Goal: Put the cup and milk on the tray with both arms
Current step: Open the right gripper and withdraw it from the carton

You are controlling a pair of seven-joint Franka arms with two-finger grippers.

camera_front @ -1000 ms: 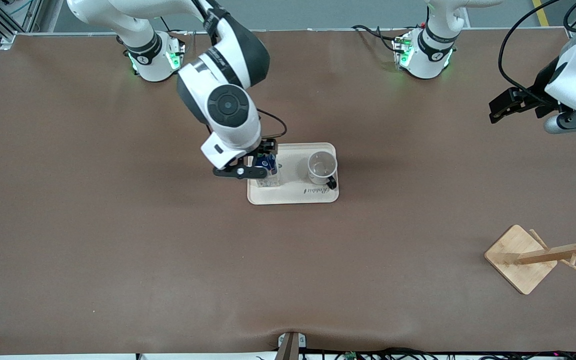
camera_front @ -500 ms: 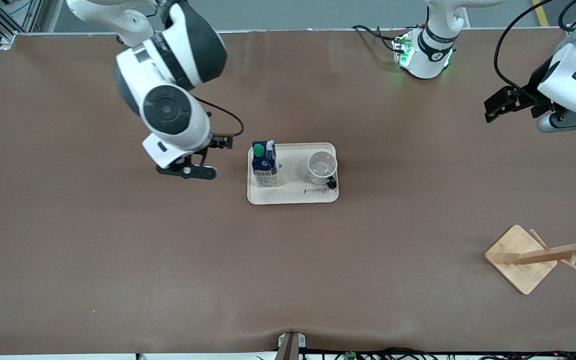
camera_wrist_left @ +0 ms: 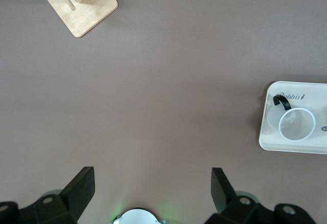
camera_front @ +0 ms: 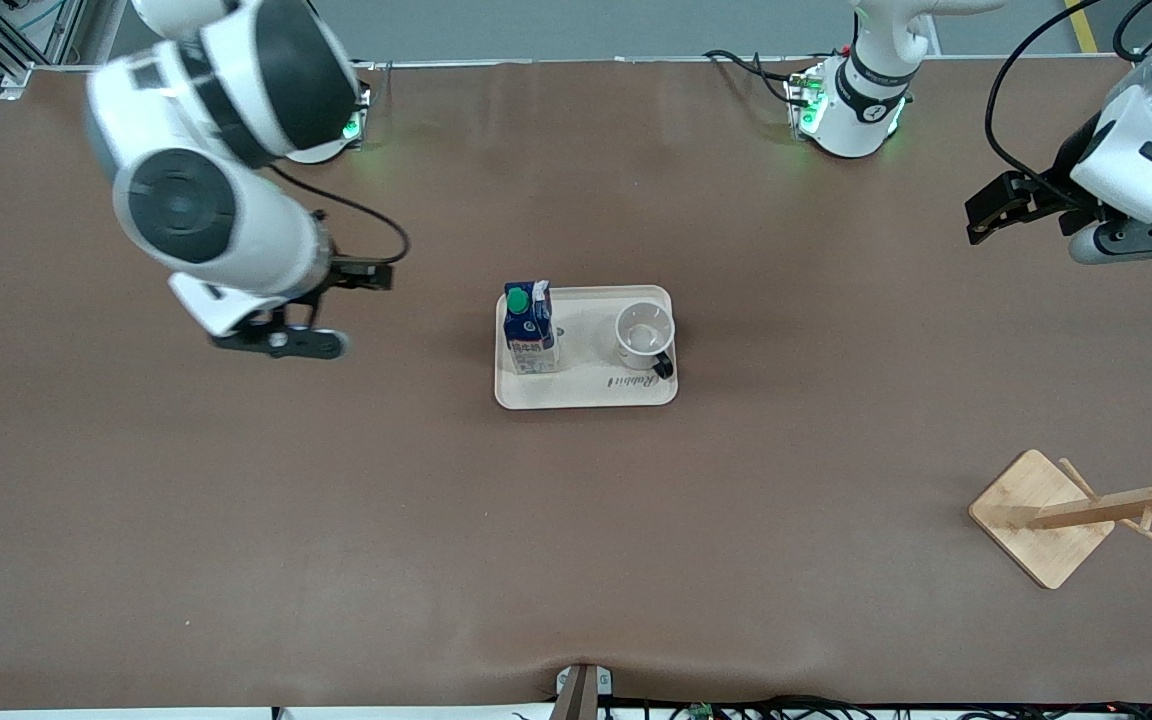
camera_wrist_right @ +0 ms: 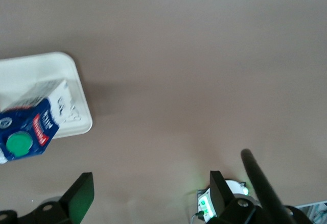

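With the milk carton [camera_front: 530, 330] and the white mug [camera_front: 645, 336] both upright on the cream tray [camera_front: 586, 392], judge the placing done and treat the step in hand as clearing away: lift the right gripper [camera_front: 281, 335], jaws spread wide and empty, high over bare table toward the right arm's end, well apart from the carton, so no finger clips its green cap [camera_wrist_right: 19, 143]. Leave the left gripper [camera_front: 1011, 205] waiting, jaws wide and empty, over the left arm's end, well apart from the mug. Cursive "Rabbit" [camera_wrist_left: 293, 96] reads on the tray beside the mug's black handle [camera_wrist_left: 280, 99]; the carton's lettering cannot be read.
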